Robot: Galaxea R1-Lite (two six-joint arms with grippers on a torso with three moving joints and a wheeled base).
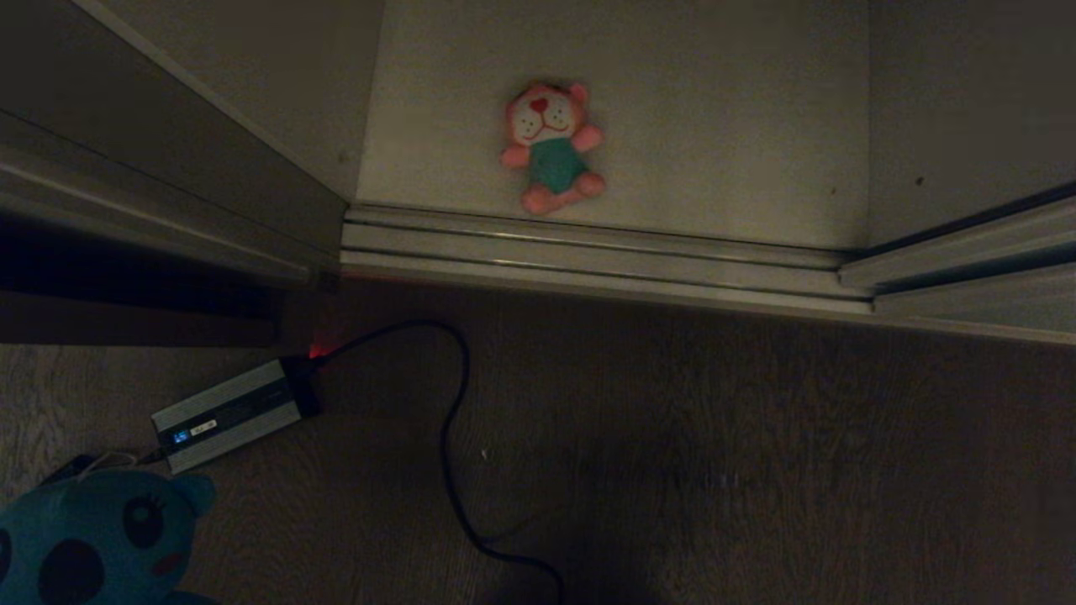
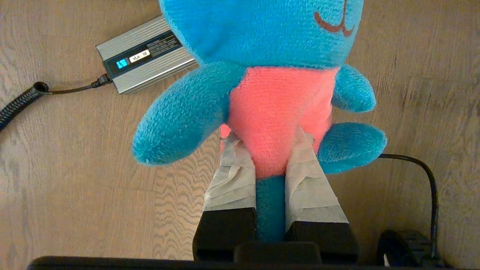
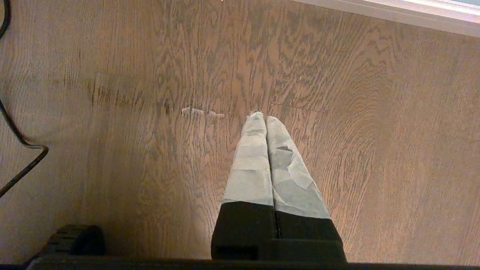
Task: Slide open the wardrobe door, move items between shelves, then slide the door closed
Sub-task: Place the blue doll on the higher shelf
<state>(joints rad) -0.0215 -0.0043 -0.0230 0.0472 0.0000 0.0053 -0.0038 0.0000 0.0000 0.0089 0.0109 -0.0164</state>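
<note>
Now the left tool [image 2: 268, 144] is clenched on the teal bear [image 2: 262, 56], its two taped fingers [image 2: 230, 176] pressing the red shirt from both sides near the bottom of the body. The bear hangs over the wooden floor [image 2: 75, 168], and in the head view its face [image 1: 92, 538] shows in the lower left corner. Under it on the floor lies a grey power box [image 1: 227, 412] with a small lit display, and a black cable [image 1: 450, 437] runs from the box across the boards.

The right tool [image 3: 265, 118] is closed on nothing, its fingers [image 3: 251, 165] touching each other, and it hangs over bare floor.

Ahead, the wardrobe is open. The pink toy [image 1: 551, 147] lies on its back on the bottom shelf [image 1: 714, 126], close to the front edge and just behind the metal door rails [image 1: 588, 252]. The white face with the red nose is turned up, and it wears a teal shirt. Off-white side walls stand on both sides of the shelf.
</note>
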